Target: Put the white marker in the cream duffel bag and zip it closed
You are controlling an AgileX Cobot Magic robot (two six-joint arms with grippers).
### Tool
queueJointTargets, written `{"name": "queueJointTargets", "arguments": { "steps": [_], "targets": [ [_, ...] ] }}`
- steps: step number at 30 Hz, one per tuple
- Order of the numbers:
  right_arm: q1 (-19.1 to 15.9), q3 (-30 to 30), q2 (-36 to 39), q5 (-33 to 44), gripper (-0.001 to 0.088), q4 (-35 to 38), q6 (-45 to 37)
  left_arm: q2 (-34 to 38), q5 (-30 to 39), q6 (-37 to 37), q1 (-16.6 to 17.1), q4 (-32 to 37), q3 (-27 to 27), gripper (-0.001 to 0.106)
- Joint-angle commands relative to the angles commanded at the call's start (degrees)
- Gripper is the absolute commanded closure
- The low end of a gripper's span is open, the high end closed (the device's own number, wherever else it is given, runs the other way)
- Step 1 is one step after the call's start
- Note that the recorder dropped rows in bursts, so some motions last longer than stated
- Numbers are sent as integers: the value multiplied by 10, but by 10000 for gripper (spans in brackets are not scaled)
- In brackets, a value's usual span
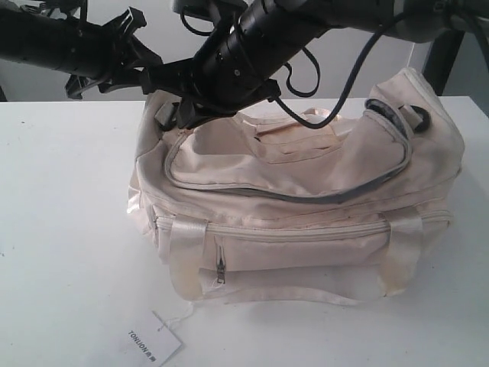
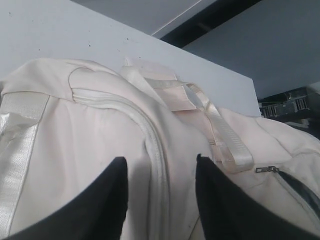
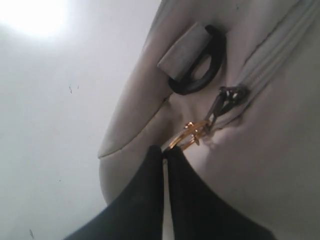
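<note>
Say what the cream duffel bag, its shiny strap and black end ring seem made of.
Cream duffel bag: soft woven fabric, matte, creased, slumping. Shiny strap: satin-like webbing, ribbed sheen. Black end ring: probably plastic, smooth gloss; could be coated metal.

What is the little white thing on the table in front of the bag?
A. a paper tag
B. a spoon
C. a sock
A: the white paper tag printed TONLION lies on the table in front of the cream duffel bag.
</note>
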Motion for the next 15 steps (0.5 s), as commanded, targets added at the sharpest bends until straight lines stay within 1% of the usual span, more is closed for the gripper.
{"name": "queueJointTargets", "arguments": {
  "steps": [8, 10, 11, 13, 14, 15],
  "targets": [
    [0, 0, 0, -1, 868, 7, 0, 22, 27, 0, 0, -21, 0, 571],
    [0, 0, 0, -2, 868, 10, 0, 22, 27, 0, 0, -23, 0, 596],
    [0, 0, 0, -2, 868, 10, 0, 22, 24, 0, 0, -23, 0, 645],
    [0, 0, 3, -2, 868, 11, 3, 22, 21, 0, 0, -23, 0, 781],
    [0, 0, 6, -2, 868, 11, 8, 22, 17, 0, 0, -25, 0, 885],
    [0, 0, 10, -2, 868, 11, 12, 22, 16, 0, 0, -30, 0, 955]
  ]
}}
